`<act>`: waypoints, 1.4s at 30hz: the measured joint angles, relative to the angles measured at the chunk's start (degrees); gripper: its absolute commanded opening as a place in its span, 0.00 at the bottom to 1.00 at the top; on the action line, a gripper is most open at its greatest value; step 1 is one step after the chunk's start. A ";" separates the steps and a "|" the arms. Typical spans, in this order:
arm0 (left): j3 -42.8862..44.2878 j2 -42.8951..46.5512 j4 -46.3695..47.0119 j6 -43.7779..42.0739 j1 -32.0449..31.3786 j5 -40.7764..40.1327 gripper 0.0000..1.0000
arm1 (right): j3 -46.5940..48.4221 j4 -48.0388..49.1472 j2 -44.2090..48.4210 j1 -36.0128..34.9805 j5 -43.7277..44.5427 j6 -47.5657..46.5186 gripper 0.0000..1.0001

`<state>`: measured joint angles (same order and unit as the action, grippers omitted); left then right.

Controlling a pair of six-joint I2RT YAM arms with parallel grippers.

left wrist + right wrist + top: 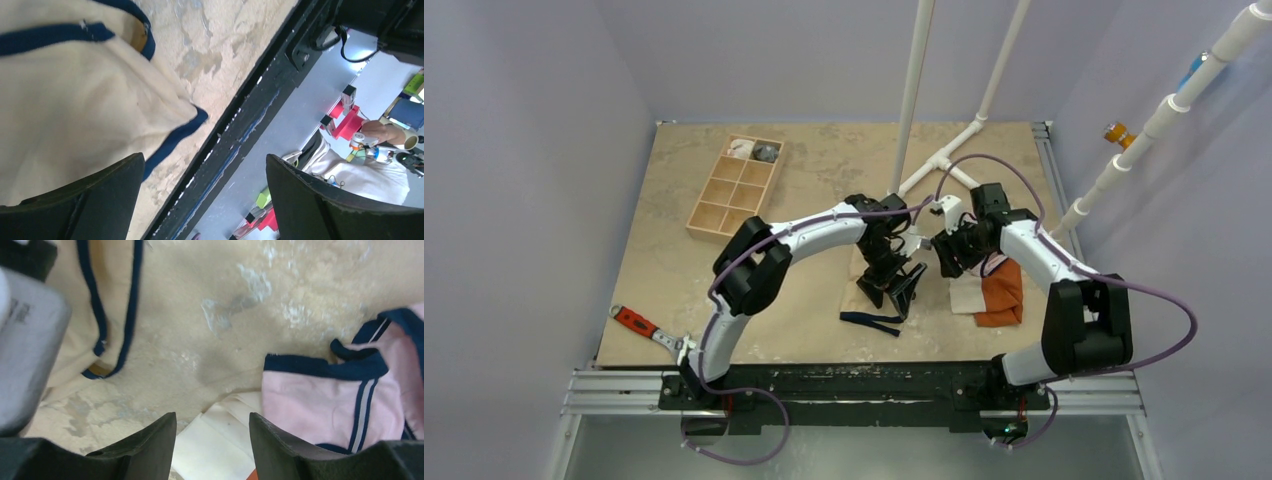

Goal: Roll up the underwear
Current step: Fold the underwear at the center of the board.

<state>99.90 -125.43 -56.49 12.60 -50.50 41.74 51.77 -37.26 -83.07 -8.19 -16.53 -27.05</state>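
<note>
Left gripper [889,295], jaws spread and empty, is hovering over the underwear [75,110] lying flat beneath it, navy edge at six o'clock; right gripper [212,430] is likewise gaping, holding nothing. We are judging rolling unstarted, with pinching that edge next.

one underwear [75,110], one pink briefs [320,405], one orange cloth [1004,297], perhaps one cream cloth [967,297], one tray [714,212], one tool [639,323]

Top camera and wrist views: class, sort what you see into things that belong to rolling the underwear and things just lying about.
Belongs to the job:
tan-beige fabric briefs with navy edging
left gripper
right gripper

Just lying about:
pink briefs with dark edging
orange folded cloth
cream folded cloth
wooden compartment tray
red-handled tool
</note>
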 measured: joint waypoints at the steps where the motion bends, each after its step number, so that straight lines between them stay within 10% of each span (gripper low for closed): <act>1: -0.81 0.94 0.07 -0.81 0.26 0.07 0.93 | 1.14 -0.46 -0.26 0.00 -1.07 0.00 0.53; 21: -27.56 36.76 16.83 -20.72 8.66 -2.12 0.94 | 18.21 -1.29 -18.10 -2.27 -27.10 0.22 0.56; 33: -34.29 38.27 20.63 -26.69 8.11 -4.26 0.94 | 22.86 -1.90 -31.45 -8.70 -33.31 -1.40 0.54; 42: -32.85 28.81 25.59 -29.73 -4.85 -9.68 0.94 | 25.20 -4.61 -33.83 -8.68 -37.46 -3.72 0.30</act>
<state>67.05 -96.62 -30.89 -17.12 -55.35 32.05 76.97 -41.87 -116.90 -16.86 -54.00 -30.76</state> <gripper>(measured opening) 0.940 0.385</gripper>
